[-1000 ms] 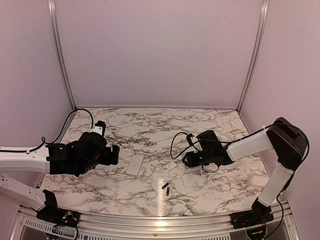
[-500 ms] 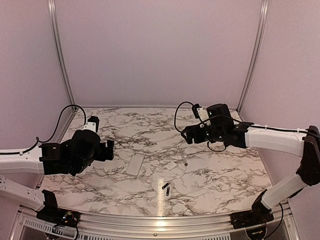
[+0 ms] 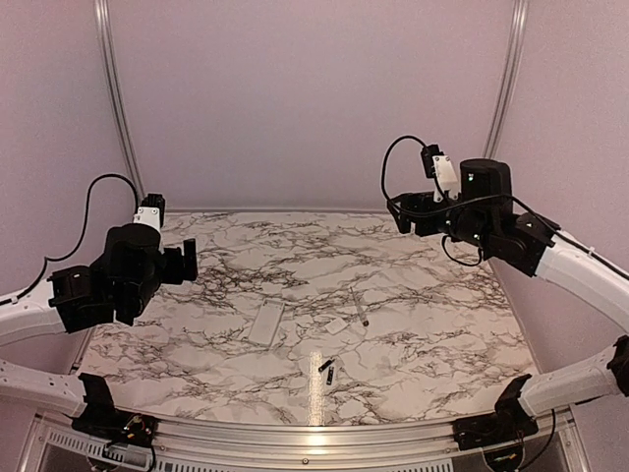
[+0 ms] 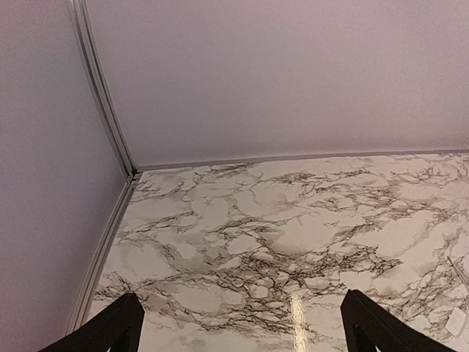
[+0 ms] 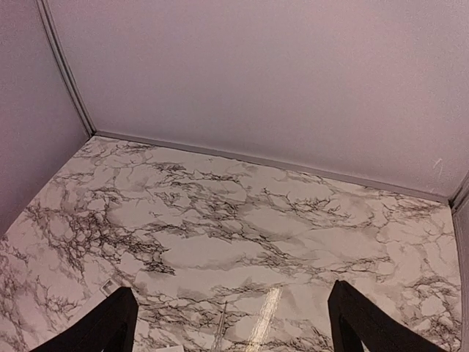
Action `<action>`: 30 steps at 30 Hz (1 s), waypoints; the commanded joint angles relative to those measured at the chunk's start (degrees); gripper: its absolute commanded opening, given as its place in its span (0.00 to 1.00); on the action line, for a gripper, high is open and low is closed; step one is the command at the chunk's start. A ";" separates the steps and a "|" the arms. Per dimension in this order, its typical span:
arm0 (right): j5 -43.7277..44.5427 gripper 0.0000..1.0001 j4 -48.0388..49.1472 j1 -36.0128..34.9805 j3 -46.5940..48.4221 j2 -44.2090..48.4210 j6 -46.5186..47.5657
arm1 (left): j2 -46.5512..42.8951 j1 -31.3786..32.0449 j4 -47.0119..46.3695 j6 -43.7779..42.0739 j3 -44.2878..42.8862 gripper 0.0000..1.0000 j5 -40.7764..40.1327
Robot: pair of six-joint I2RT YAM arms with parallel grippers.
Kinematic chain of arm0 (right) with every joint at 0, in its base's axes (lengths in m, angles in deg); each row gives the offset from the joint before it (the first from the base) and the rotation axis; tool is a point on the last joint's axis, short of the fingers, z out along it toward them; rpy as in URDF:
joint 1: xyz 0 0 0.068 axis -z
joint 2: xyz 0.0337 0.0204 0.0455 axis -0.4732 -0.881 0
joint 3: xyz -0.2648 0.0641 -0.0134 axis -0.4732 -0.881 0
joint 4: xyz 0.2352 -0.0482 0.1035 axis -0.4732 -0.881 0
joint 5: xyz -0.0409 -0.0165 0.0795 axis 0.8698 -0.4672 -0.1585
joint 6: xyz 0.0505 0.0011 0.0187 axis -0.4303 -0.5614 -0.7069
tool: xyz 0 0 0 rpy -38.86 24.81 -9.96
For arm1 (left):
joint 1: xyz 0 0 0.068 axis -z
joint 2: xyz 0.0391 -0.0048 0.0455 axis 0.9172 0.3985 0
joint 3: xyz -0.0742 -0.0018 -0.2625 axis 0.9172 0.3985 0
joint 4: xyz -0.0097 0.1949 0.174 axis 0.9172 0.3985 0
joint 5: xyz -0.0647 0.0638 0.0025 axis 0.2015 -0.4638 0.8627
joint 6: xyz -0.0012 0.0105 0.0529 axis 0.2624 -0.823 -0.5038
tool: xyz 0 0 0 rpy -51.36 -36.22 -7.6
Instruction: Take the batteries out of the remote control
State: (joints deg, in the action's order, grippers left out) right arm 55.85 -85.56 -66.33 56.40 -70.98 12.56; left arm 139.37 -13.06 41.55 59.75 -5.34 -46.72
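Note:
The white remote control [image 3: 266, 323] lies flat near the table's middle. Two tiny dark batteries [image 3: 327, 370] lie close together on the marble in front of it, outside the remote. My left gripper [image 3: 187, 261] hangs high at the left, well away from the remote. In the left wrist view it [image 4: 242, 293] is open, with only bare marble between its fingers [image 4: 117, 326]. My right gripper [image 3: 401, 211] is raised at the back right. It [image 5: 233, 286] is open too and holds nothing.
A small white squarish cover piece [image 3: 337, 324] lies right of the remote. A thin pale rod with a dark tip [image 3: 360, 307] lies just beyond it, also seen as the rod [image 5: 222, 323] below the right gripper. Walls with metal rails [image 3: 118, 108] close the back and sides.
Both arms have lifted and drawn back from the table's middle, the right one farthest, up to the back right. The right gripper has opened. The rod now lies uncovered.

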 commanded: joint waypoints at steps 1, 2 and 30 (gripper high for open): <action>6.15 0.90 -3.72 -0.23 -0.02 6.45 -1.44 | -3.95 -2.60 -4.66 -8.54 -1.71 0.99 -2.44; 7.33 0.90 -3.88 -0.24 -1.12 8.24 -2.46 | -4.62 -2.76 -5.42 -9.74 -1.48 0.99 -2.80; 15.26 0.98 -10.84 -0.23 -11.45 25.95 -9.50 | -13.78 -9.42 -6.49 -7.82 6.04 0.99 -3.98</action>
State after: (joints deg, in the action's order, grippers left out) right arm 70.56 -95.81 -66.33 43.92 -44.67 2.48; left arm 125.27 -22.33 34.47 50.35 0.23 -50.98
